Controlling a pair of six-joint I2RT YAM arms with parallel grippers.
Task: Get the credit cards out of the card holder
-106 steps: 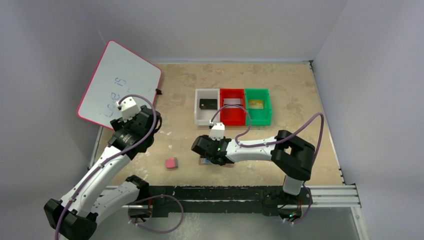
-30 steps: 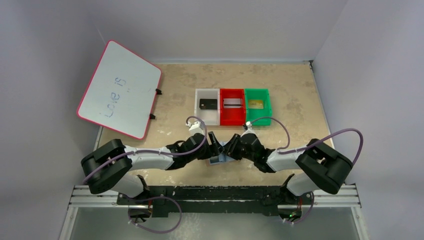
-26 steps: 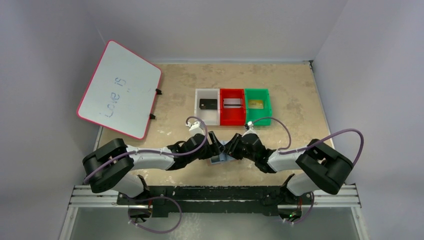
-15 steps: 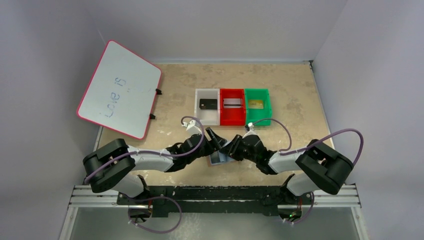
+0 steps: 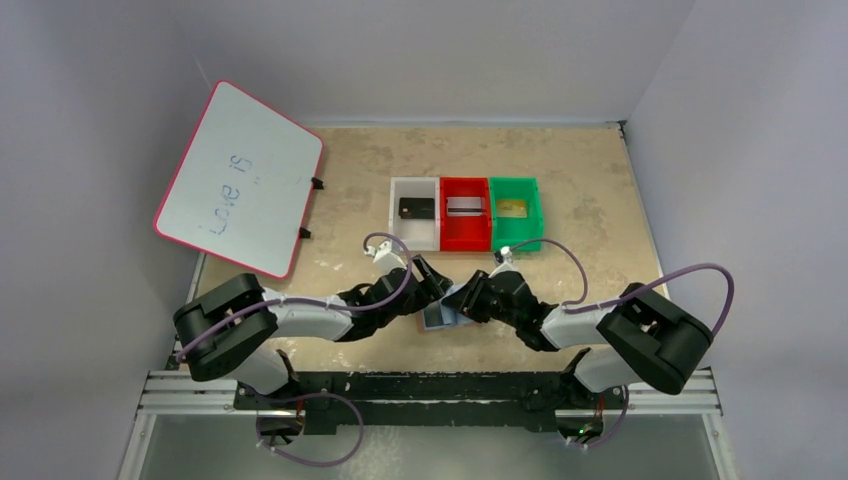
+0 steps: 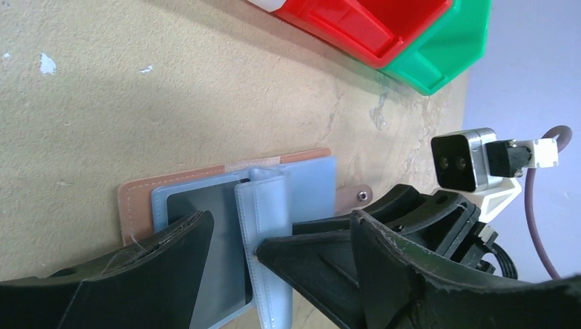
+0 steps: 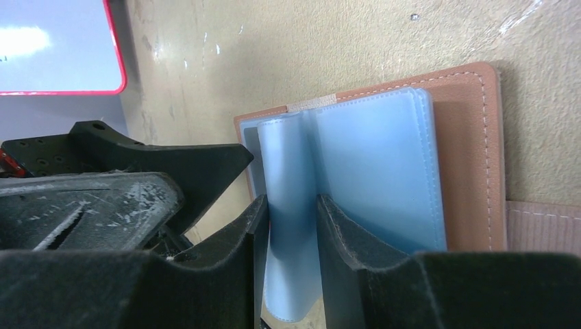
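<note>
Left gripper [image 5: 433,284] swung in from whiteboard [image 5: 240,180], jaws apart over card holder [image 7: 473,137] near table [image 5: 580,180] front; right gripper [image 7: 291,202] pinches its blue sleeve [image 7: 288,157]. Risk: slick sleeve slips, or holder lifts unpinned.

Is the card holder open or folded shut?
Open: the card holder lies spread flat, its blue sleeves showing.

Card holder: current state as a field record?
holder: open flat, sleeves up
sleeve: one leaf raised
right end effector: shut on sleeve
left end effector: open, straddling sleeve
white bin: black card
red bin: silver card
green bin: gold card
</note>
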